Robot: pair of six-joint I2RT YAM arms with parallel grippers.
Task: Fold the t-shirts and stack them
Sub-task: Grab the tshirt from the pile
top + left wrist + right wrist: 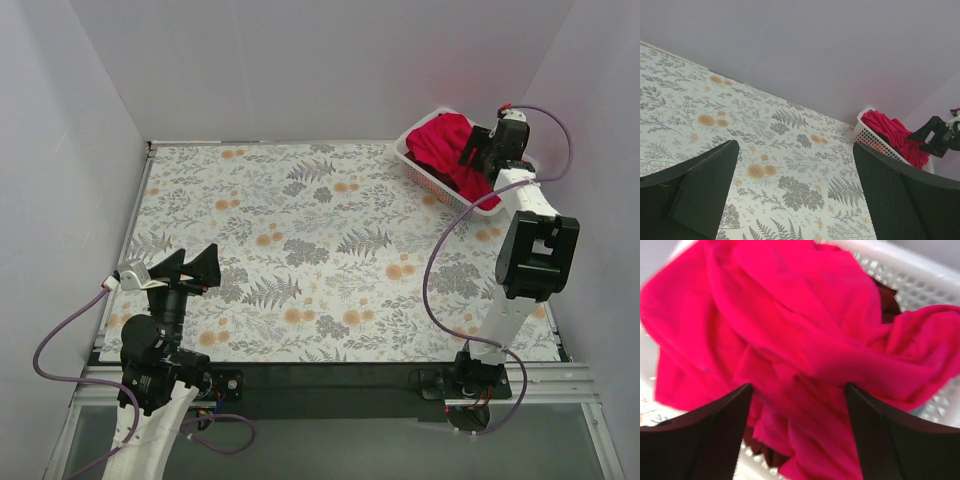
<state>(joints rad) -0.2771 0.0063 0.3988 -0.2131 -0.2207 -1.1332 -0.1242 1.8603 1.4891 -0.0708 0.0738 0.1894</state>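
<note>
A crumpled bright crimson-red t-shirt (445, 145) fills the white mesh basket (425, 178) at the table's far right corner. It also shows in the right wrist view (805, 340) and the left wrist view (890, 132). A dark maroon cloth (887, 297) peeks out beneath it. My right gripper (478, 150) hangs just over the red shirt with its jaws open, and the cloth lies between and below them. My left gripper (188, 268) is open and empty above the near left of the table. No teal-blue shirt shows.
The table carries a floral-patterned cloth (320, 250). Grey walls close in the back and both sides. The basket (872, 141) stands against the right wall. A purple cable (440, 260) loops beside the right arm.
</note>
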